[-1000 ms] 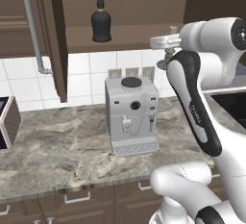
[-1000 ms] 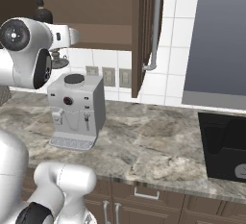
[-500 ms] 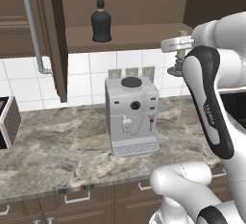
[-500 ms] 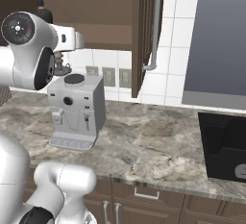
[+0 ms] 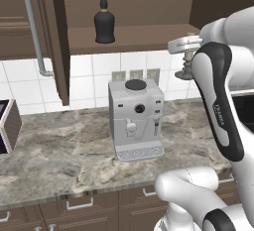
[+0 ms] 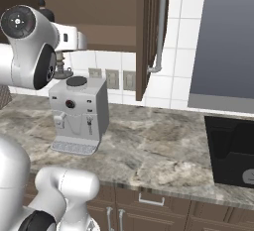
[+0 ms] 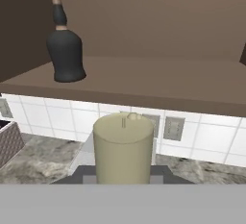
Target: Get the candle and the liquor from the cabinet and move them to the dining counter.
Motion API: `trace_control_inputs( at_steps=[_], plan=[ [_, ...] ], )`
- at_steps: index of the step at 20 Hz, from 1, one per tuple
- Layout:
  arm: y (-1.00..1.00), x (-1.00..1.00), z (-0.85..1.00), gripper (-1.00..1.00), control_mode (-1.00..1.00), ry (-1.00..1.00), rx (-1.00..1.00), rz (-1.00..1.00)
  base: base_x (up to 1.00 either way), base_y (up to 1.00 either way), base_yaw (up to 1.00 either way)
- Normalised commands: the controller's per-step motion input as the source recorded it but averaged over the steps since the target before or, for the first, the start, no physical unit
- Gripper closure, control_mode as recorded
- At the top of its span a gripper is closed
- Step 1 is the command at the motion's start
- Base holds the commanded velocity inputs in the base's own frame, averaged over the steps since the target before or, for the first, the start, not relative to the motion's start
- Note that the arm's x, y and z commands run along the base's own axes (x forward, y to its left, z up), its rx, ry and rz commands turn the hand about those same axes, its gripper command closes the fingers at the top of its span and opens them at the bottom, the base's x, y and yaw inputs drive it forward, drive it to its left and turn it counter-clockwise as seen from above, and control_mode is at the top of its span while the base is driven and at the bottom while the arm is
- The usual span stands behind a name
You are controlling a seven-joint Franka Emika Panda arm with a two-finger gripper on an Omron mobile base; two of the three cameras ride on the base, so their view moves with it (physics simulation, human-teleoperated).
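clamped on the candle (image 7: 124,147), the gripper (image 5: 187,46), with the pale cream taper rising close before the hand camera and the grey candlestick base (image 5: 187,71) hanging below the hand in the left base view. held out in the air in front of the open cabinet (image 5: 139,31), clear of its shelf, above and to the right of the coffee machine (image 5: 136,118). in the right base view, same grip seen from the other side: gripper (image 6: 60,59) tucked behind the big white arm joint, flared candlestick foot (image 6: 62,73) just above the machine's top left corner (image 6: 77,116).

back on the cabinet shelf, the liquor (image 5: 104,21) upright, black and bell-shaped, thin neck with tan band; also at upper left in the hand view (image 7: 64,50), well apart from the candle. cabinet door (image 5: 53,36) swung open at the left with a long silver bar handle (image 5: 33,27); the other door (image 6: 149,31) open edge-on in the right base view.

below, a marble worktop (image 5: 64,150) backed by white tile (image 5: 94,79), wall outlets (image 5: 136,75) behind the machine. dark sink (image 6: 230,148) set into the worktop at the far right.
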Motion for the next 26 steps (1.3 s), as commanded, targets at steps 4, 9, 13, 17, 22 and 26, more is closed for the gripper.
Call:
trace_control_inputs(
  at_steps=[4, 9, 13, 17, 22, 26],
  plan=[
    [0.0, 0.0, 0.0, 1.0, -1.0, 0.0, 0.0, 0.0, 0.0, 0.0, 0.0],
    [0.0, 0.0, 0.0, 1.0, -1.0, 0.0, 0.0, 0.0, 0.0, 0.0, 0.0],
    [0.0, 0.0, 0.0, 1.0, -1.0, 0.0, 0.0, 0.0, 0.0, 0.0, 0.0],
    [0.0, 0.0, 0.0, 1.0, -1.0, 0.0, 0.0, 0.0, 0.0, 0.0, 0.0],
    [0.0, 0.0, 0.0, 1.0, -1.0, 0.0, 0.0, 0.0, 0.0, 0.0, 0.0],
    [0.0, 0.0, 0.0, 1.0, -1.0, 0.0, 0.0, 0.0, 0.0, 0.0, 0.0]
  ],
)
